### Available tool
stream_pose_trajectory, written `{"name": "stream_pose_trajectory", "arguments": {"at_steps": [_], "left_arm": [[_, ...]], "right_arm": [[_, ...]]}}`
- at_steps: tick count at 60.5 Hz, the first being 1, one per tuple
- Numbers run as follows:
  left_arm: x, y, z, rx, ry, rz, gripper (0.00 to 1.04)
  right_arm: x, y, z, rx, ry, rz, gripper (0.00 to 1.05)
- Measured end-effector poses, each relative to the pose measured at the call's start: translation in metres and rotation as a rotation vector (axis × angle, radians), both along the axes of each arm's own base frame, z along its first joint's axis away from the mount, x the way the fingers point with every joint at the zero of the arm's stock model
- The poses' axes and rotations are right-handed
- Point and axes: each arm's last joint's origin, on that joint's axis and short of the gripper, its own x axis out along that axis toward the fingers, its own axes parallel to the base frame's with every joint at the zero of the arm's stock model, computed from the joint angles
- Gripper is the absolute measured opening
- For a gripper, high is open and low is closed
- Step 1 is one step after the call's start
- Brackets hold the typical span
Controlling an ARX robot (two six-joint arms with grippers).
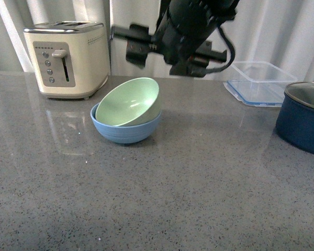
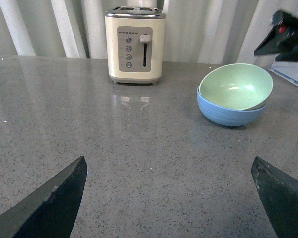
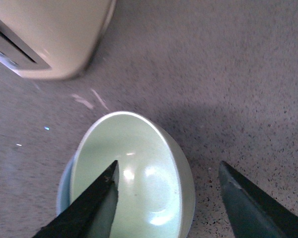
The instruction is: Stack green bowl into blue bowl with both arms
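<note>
The green bowl [image 1: 130, 102] rests tilted inside the blue bowl [image 1: 126, 130] on the grey counter, its mouth facing the camera in the front view. The left wrist view shows the same pair, green bowl [image 2: 236, 86] in blue bowl [image 2: 227, 111], far from my open left gripper [image 2: 169, 171], which holds nothing. My right arm hangs above and behind the bowls. Its gripper [image 3: 168, 171] is open above the green bowl [image 3: 139, 173], one finger [image 3: 97, 206] over the bowl's inside, the other finger [image 3: 248, 203] over the counter beside it. A sliver of the blue bowl [image 3: 63, 191] shows.
A cream toaster [image 1: 68, 57] stands behind the bowls at the left. A clear plastic container [image 1: 259, 82] and a dark navy pot with lid [image 1: 306, 117] are at the right. The grey counter [image 1: 172, 198] stretches in front.
</note>
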Motion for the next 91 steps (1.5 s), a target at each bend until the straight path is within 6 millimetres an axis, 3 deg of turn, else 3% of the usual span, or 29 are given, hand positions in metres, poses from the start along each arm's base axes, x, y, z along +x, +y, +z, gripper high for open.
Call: {"name": "stream_pose_trajectory", "arguments": {"at_steps": [7, 14, 20, 25, 32, 43, 66, 77, 91], "left_arm": [[0.0, 0.0, 0.0, 0.0, 0.0, 0.0, 0.98], [0.0, 0.0, 0.0, 0.0, 0.0, 0.0, 0.98], [0.0, 0.0, 0.0, 0.0, 0.0, 0.0, 0.98], [0.0, 0.0, 0.0, 0.0, 0.0, -0.003, 0.98], [0.0, 0.0, 0.0, 0.0, 0.0, -0.002, 0.98], [0.0, 0.0, 0.0, 0.0, 0.0, -0.002, 0.98], [0.0, 0.0, 0.0, 0.0, 0.0, -0.002, 0.98], [0.0, 0.0, 0.0, 0.0, 0.0, -0.002, 0.98], [0.0, 0.0, 0.0, 0.0, 0.0, -0.002, 0.98]], "right_arm": [[-0.024, -0.021, 0.033, 0.08, -0.094, 0.011, 0.77], [-0.064, -0.061, 0.064, 0.174, -0.252, 0.036, 0.97], [-0.106, -0.099, 0.06, 0.185, -0.371, -0.007, 0.94], [-0.136, -0.131, 0.029, -0.044, -0.589, -0.279, 0.72], [-0.171, -0.16, -0.015, -0.169, -0.581, -0.263, 0.41], [-0.211, -0.186, -0.045, -0.199, -0.581, -0.261, 0.0], [-0.252, -0.205, -0.072, -0.197, -0.583, -0.263, 0.01], [-0.266, -0.216, -0.08, -0.196, -0.58, -0.262, 0.01], [-0.279, -0.217, -0.085, -0.196, -0.584, -0.265, 0.01]]}}
